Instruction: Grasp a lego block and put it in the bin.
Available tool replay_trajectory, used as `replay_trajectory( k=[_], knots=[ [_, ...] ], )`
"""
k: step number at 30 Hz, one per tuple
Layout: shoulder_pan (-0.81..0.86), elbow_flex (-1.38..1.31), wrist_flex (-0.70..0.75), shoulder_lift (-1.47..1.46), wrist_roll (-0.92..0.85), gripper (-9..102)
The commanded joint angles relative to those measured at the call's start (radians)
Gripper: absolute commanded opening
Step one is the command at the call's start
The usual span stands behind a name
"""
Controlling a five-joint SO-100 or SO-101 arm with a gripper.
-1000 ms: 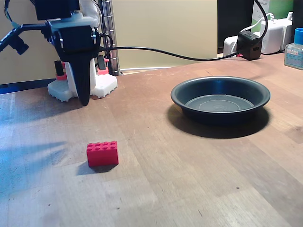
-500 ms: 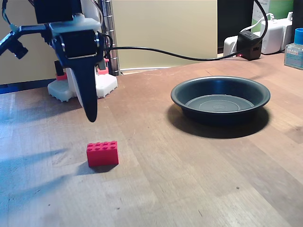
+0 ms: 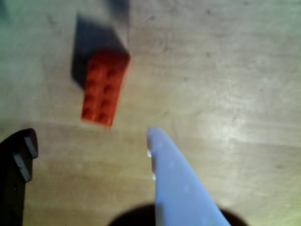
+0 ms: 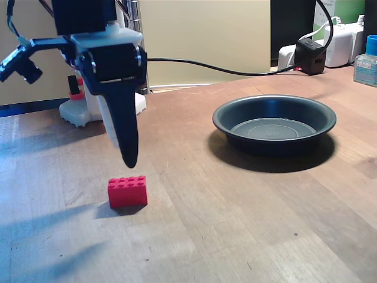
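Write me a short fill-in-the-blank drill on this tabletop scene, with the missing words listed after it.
1. The lego block on the wooden table is coloured ____.
2. In the wrist view, the gripper has its fingers spread ____, with nothing between them.
3. The bin holds ____ lego blocks.
4. In the fixed view, the bin sits to the ____ of the lego block.

Missing words: red; open; no; right
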Motion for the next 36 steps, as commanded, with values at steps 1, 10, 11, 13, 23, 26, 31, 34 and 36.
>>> replay_trajectory(
  k=[1,10,11,13,23,26,31,34,36],
  knots=[
    [0.000,-0.041,-0.008,-0.012,-0.006,24],
    [-0.002,-0.109,-0.006,-0.124,-0.006,24],
    [-0.002,-0.120,-0.003,-0.135,-0.006,24],
    [-0.002,-0.141,0.002,-0.153,-0.008,24],
    [0.002,-0.140,-0.009,-0.229,-0.008,24],
    [0.003,-0.138,-0.009,-0.245,-0.006,24],
    [0.002,-0.137,-0.009,-0.258,0.000,23],
    [0.002,-0.137,-0.009,-0.270,0.002,16],
    [0.002,-0.135,-0.009,-0.272,0.002,10]
  ],
)
